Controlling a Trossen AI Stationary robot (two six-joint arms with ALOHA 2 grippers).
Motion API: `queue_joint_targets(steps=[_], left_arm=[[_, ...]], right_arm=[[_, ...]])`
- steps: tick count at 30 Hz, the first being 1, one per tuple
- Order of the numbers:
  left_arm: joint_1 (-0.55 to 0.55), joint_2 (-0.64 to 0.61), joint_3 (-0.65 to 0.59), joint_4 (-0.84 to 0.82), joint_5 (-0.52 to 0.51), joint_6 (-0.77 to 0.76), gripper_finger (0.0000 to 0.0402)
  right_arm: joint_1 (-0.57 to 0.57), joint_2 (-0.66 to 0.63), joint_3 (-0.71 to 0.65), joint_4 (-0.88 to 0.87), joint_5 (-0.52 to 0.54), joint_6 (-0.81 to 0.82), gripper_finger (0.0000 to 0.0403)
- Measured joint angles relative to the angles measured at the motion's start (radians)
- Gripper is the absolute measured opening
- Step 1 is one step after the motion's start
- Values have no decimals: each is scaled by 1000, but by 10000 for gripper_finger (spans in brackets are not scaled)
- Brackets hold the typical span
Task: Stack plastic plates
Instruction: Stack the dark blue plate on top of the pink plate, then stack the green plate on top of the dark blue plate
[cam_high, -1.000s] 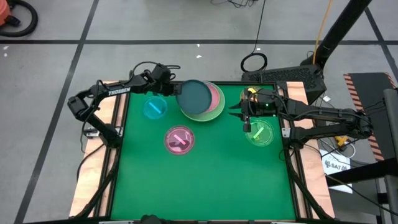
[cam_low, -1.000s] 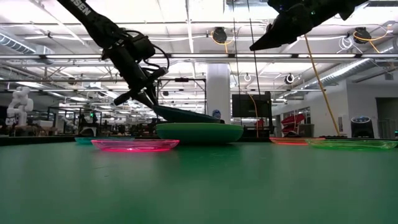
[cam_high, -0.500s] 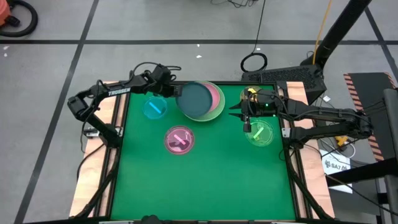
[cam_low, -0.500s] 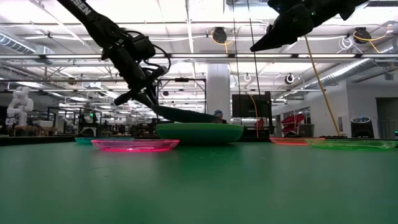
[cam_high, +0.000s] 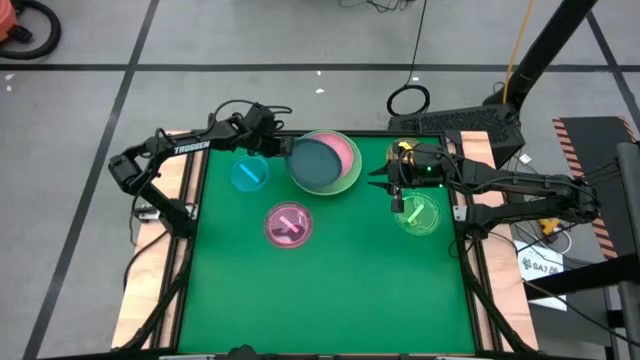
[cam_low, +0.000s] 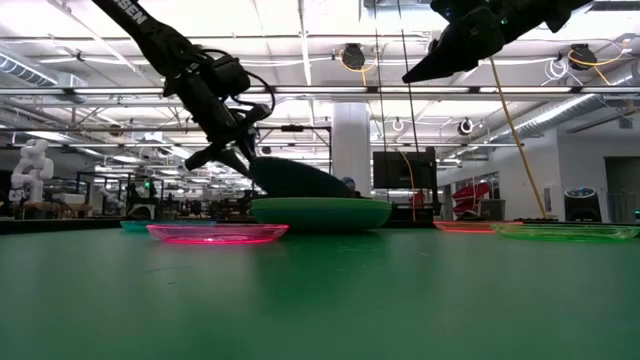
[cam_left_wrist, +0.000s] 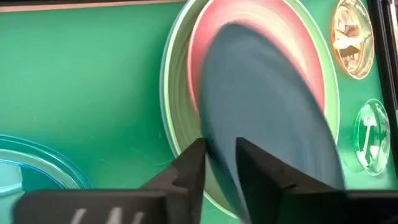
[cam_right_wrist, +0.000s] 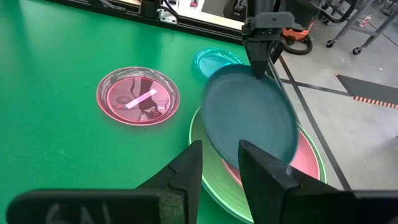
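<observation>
A dark teal plate (cam_high: 316, 166) lies tilted on a pink plate (cam_high: 347, 150), which sits in a light green plate (cam_high: 335, 185) at the table's far middle. Its raised left rim (cam_low: 256, 163) is between the fingers of my left gripper (cam_high: 284, 149), which show a gap in the left wrist view; its lower part rests on the stack. My right gripper (cam_high: 383, 185) hangs open above the table, right of the stack, with nothing between its fingers. Small translucent plates lie flat on the table: blue (cam_high: 249, 174), magenta (cam_high: 288, 225), green (cam_high: 416, 213) and orange (cam_left_wrist: 351, 37). My left gripper has a finger on either side of the dark teal plate's left rim (cam_left_wrist: 214, 134), coming slanting down from the table's left. The plate shows blurred, and I cannot tell whether the fingers touch it. The plate is tilted, its right part on the pink plate.
The green mat (cam_high: 340, 290) is bare across its near half. Wooden rails and dark frame bars (cam_high: 185, 215) run along the table's left and right sides. The right arm (cam_high: 500, 185) reaches in over the green and orange plates.
The dark teal plate has tipped steeper and shifted a little toward the table's right over the stack, its left rim staying up at my left gripper. Both arms have kept their places.
</observation>
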Motion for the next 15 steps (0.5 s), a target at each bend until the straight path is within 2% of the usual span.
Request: queue_joint_targets(steps=[5,9,15], left_arm=[[0,0,0,17,-45,-31,156],[0,0,10,29,-52,20,181],[-9,-1,120,-122,-64,339,186]], right_arm=[[0,0,0,-2,0,0,99],[0,0,0,-4,0,6,99],[0,0,0,-8,1,44,99]])
